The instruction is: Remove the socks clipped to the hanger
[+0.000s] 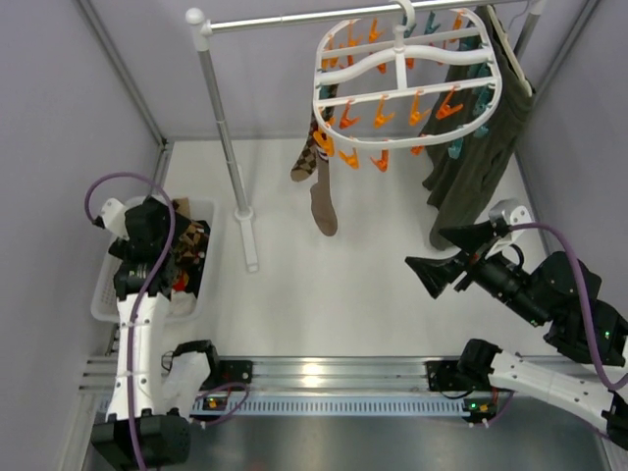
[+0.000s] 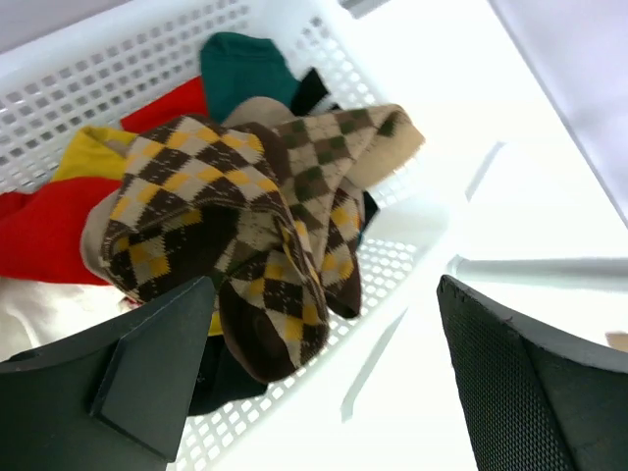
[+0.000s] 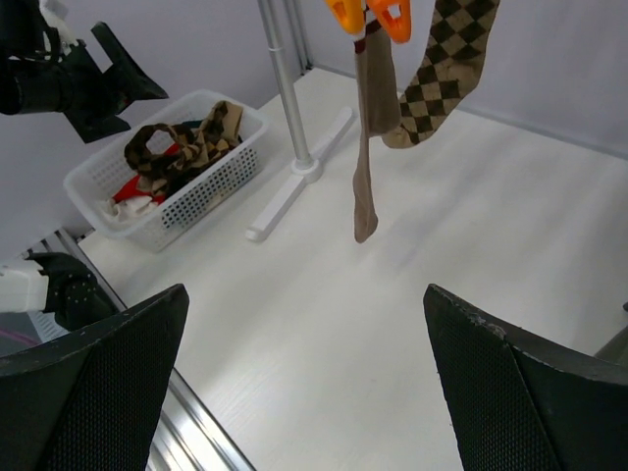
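The white hanger (image 1: 402,83) with orange and teal clips hangs from the rail. Two socks stay clipped at its left side: an argyle one (image 1: 309,157) (image 3: 442,78) and a long brown one (image 1: 324,206) (image 3: 368,147), under orange clips (image 3: 368,15). My left gripper (image 1: 175,240) (image 2: 324,383) hovers open over the white basket (image 2: 412,216), with nothing between its fingers. Argyle socks (image 2: 245,216) lie loose on the pile just below it. My right gripper (image 1: 432,250) (image 3: 304,392) stands open and empty above the table, pointing toward the hanging socks from some way off.
The white rail stand's post (image 1: 226,147) and foot (image 3: 294,186) stand between the basket (image 1: 108,294) (image 3: 167,167) and the hanging socks. A dark olive garment (image 1: 481,147) hangs at the right of the rail. Red, yellow and green items lie in the basket.
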You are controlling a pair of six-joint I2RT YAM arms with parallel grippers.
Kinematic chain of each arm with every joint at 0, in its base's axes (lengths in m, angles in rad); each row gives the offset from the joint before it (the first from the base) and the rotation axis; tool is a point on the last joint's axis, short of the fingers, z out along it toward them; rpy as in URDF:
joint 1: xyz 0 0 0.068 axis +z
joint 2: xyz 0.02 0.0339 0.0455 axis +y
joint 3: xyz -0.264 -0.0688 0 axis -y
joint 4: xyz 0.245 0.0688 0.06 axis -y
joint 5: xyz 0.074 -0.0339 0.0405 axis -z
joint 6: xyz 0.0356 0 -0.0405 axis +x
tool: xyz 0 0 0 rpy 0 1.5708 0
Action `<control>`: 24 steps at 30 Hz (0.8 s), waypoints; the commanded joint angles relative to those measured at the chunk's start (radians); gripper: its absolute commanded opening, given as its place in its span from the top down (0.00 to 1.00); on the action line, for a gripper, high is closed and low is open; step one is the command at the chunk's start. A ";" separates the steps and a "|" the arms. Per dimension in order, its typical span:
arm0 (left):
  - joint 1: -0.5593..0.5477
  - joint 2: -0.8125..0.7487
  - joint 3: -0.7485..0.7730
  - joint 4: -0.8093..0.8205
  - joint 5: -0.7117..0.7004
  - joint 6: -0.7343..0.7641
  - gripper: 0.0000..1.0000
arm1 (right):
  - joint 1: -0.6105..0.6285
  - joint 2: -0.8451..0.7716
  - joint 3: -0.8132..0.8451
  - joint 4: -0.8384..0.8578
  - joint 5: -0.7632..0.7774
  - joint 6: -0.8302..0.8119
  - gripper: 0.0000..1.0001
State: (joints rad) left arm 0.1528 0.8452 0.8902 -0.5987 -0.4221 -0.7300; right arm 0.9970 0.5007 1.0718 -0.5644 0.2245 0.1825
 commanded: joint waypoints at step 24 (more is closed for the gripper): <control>-0.782 0.419 -0.051 1.100 0.462 0.495 0.02 | -0.003 -0.188 -0.190 0.138 -0.191 0.057 0.01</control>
State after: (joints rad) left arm -0.6308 1.2366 0.8482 0.2085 -0.0238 -0.3443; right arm 0.9970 0.3264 0.8970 -0.5007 0.0971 0.2451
